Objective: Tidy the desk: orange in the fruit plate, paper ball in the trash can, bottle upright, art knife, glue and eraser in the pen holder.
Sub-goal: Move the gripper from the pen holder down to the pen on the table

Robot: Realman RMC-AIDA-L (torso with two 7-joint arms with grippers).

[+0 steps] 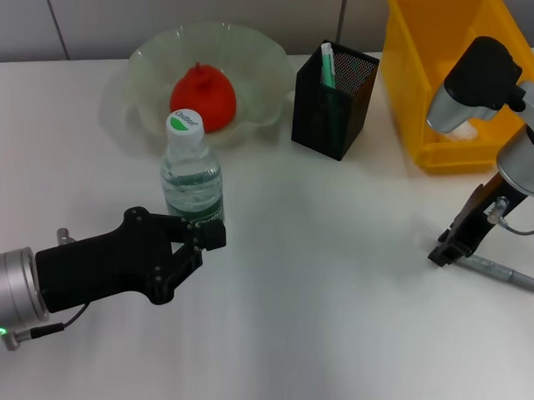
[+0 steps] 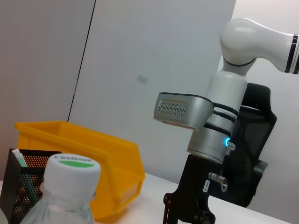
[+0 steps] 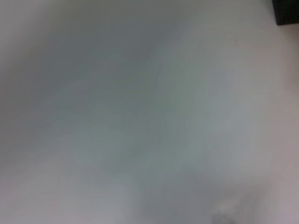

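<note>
Lower right of the head view: right gripper (image 1: 447, 248) low over the desk (image 1: 333, 325), jaw gap not discernible.
Knife: grey art knife (image 1: 503, 274) flat on the desk, touching the gripper tips, long axis running out to the frame's lower right; the right arm is far nearer.
Left gripper (image 1: 198, 241): centre left, jaws empty, just in front of the bottle (image 1: 191, 175), which stands upright.
Orange (image 1: 203, 97): in the fruit plate (image 1: 254, 55), upper centre.
Pen holder (image 1: 334, 99): right of the plate; likely destination.
Trash can (image 1: 420, 91): upper right.
</note>
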